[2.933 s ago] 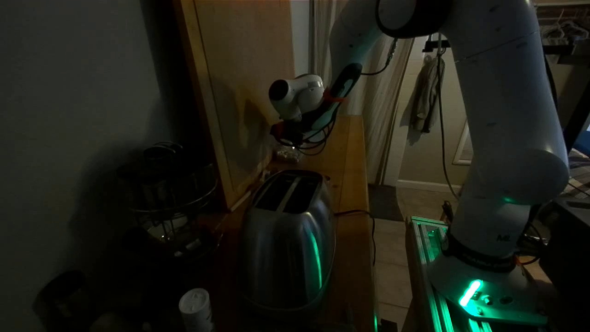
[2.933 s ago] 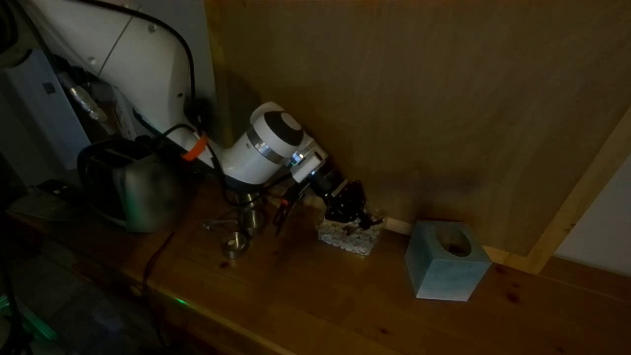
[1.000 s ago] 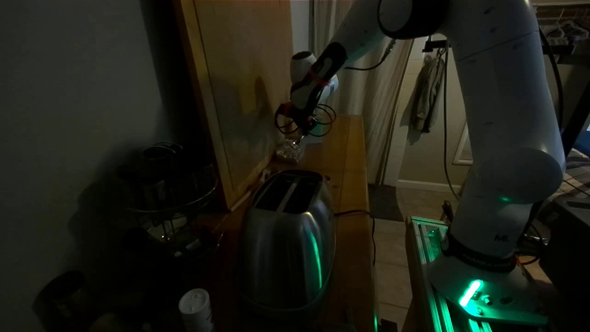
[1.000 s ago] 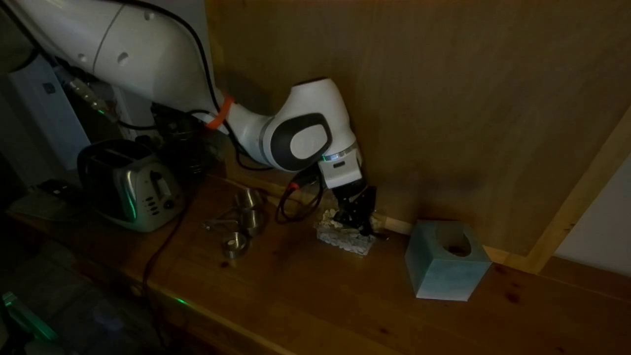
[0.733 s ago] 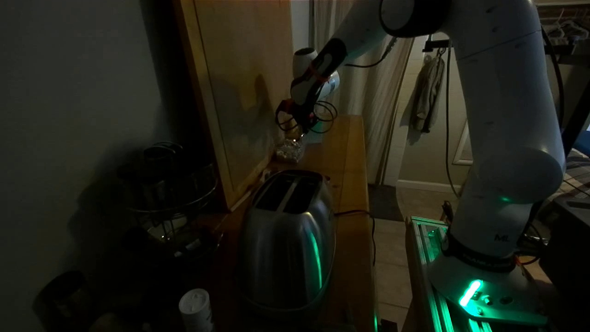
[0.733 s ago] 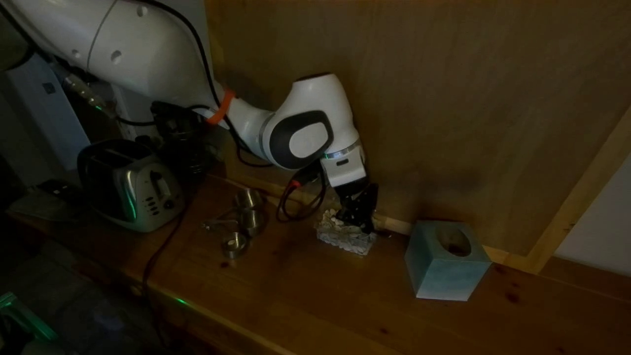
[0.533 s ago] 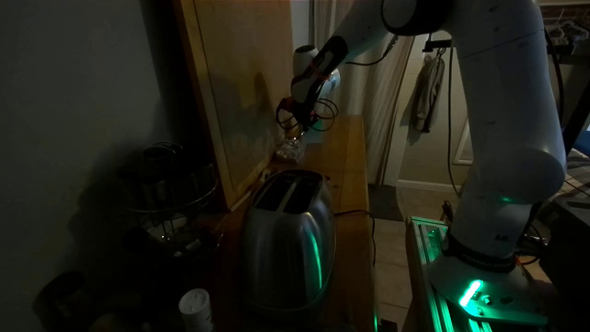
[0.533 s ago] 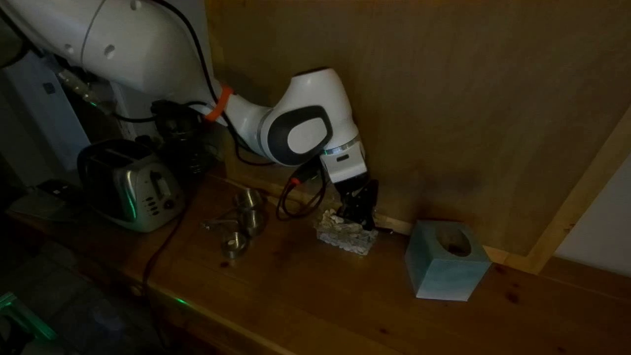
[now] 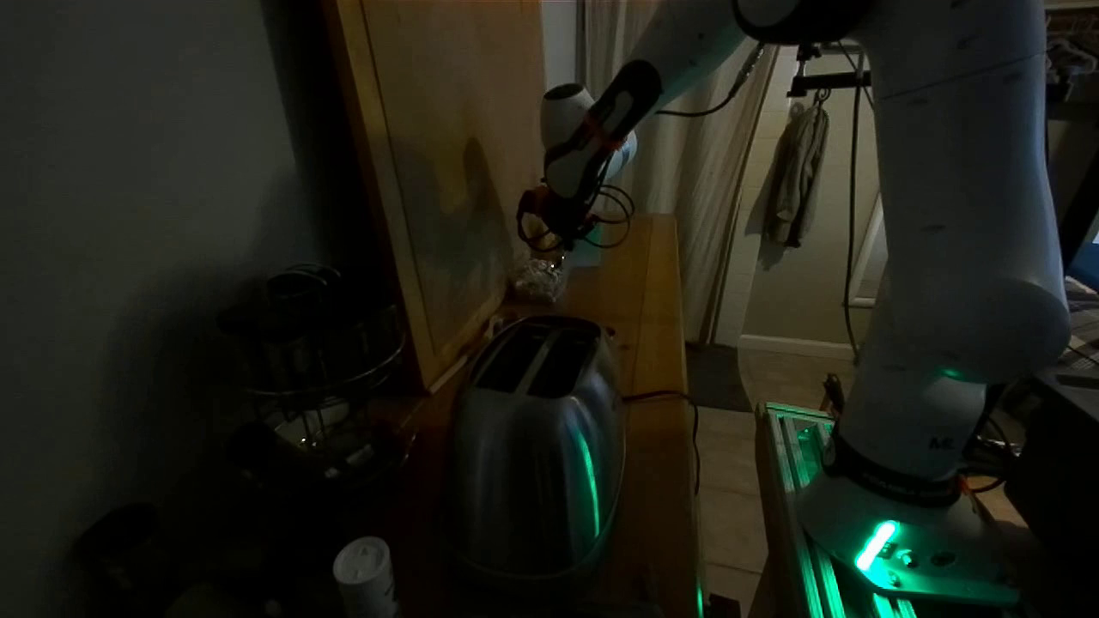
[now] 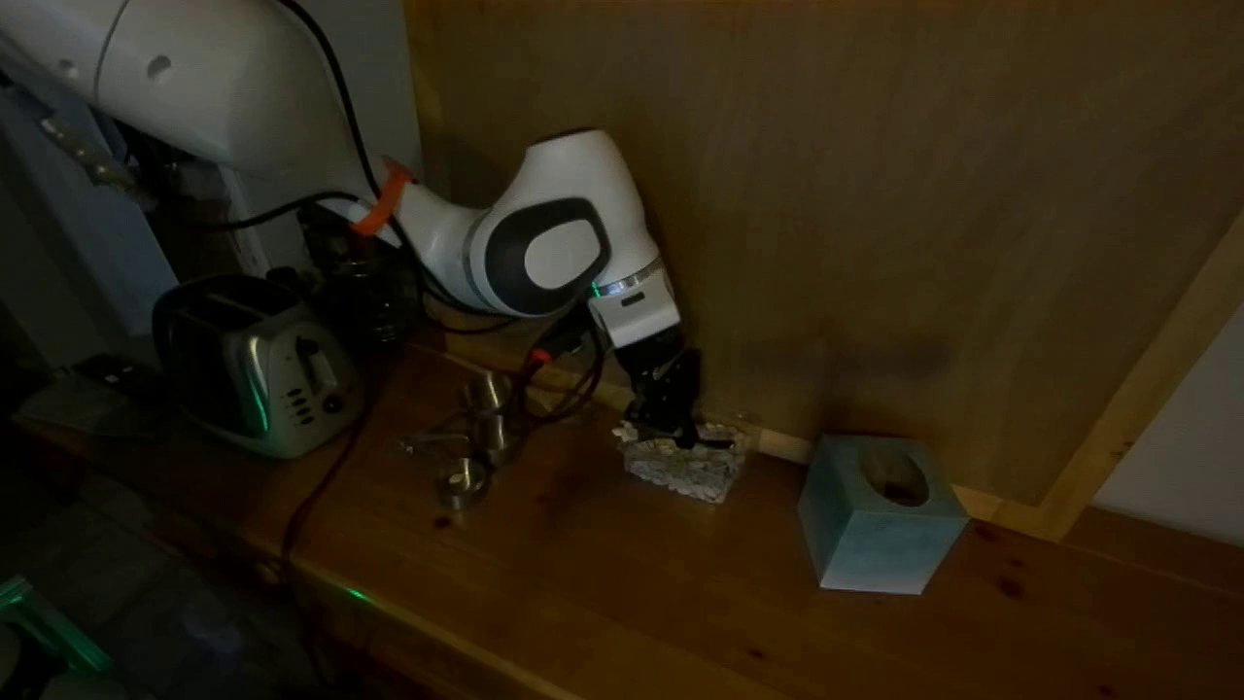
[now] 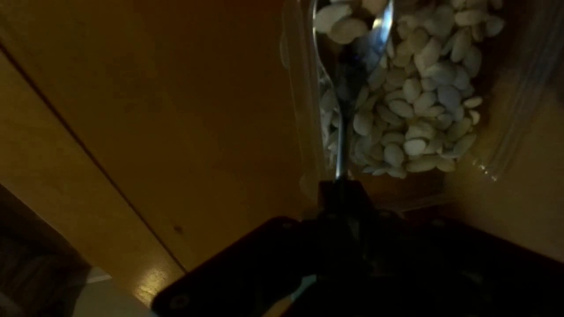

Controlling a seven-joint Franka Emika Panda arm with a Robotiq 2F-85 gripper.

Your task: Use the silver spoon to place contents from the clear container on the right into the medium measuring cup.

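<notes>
Your gripper (image 11: 342, 188) pinches the spoon (image 11: 346, 103), with pale bits (image 11: 348, 30) in it, over the clear box (image 11: 305, 112). Scooping looks done. Next, hold it flat and go to what seems the medium cup (image 10: 497, 436), left of the box in an exterior view.

In an exterior view, room to pass over the table (image 10: 641, 588) on the near side of the container (image 10: 684, 472), also between container and cups (image 10: 494, 436) at left. Narrower gap at right, hemmed by box (image 10: 881, 525); board (image 10: 836, 243) closes the far side; toaster (image 10: 292, 384) farther left.
</notes>
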